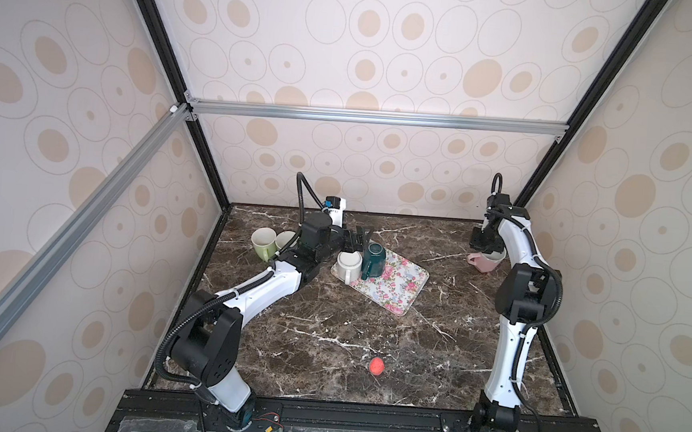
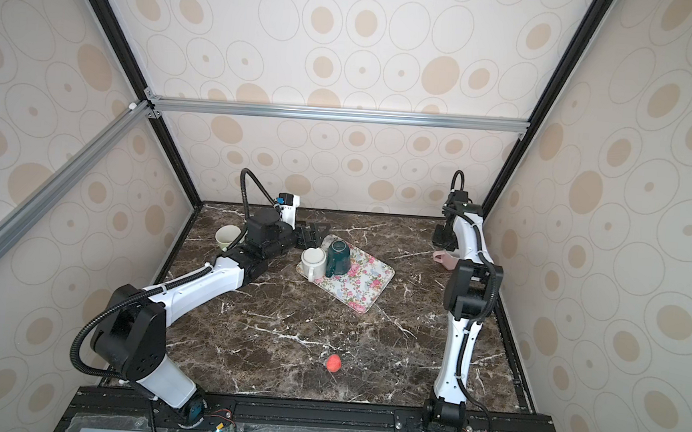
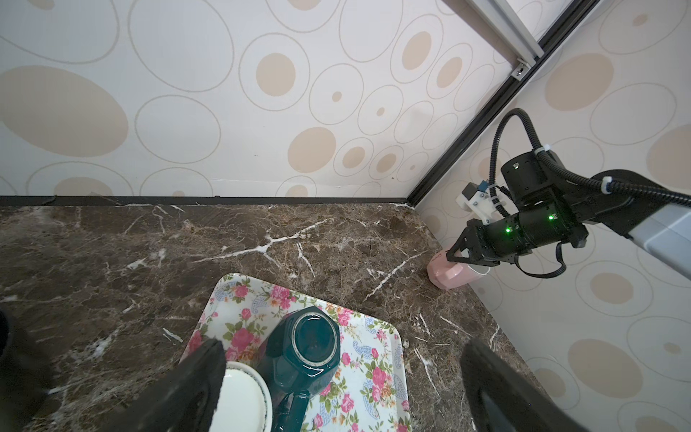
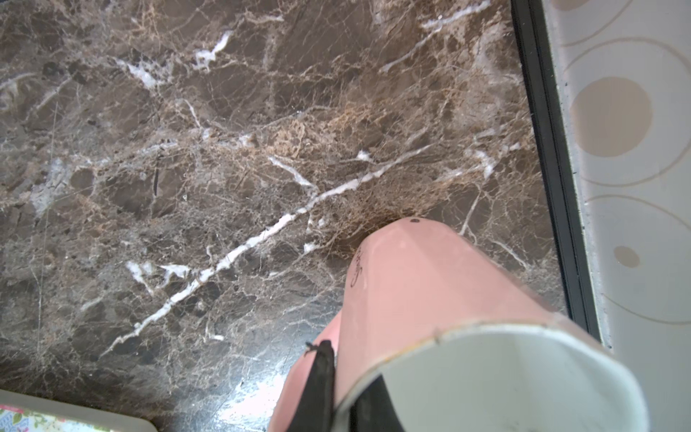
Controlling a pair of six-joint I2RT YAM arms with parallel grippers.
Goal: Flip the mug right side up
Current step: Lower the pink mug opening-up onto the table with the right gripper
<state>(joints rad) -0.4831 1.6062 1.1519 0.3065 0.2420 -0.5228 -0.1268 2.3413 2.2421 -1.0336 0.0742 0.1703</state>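
Pinching the pink mug [image 3: 447, 275] by its rim, the right gripper [image 4: 344, 396] holds it upright; the left gripper [image 1: 358, 238] is spread.

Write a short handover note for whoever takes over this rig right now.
Left gripper: open, empty, near the dark green mug on the floral tray.
Right gripper: shut on the pink mug at its rim, far right.
Done: pink mug looks mouth-up; fully seated, cannot tell.
To do: release it; dark green mug and white mug are bottom-up on the tray.
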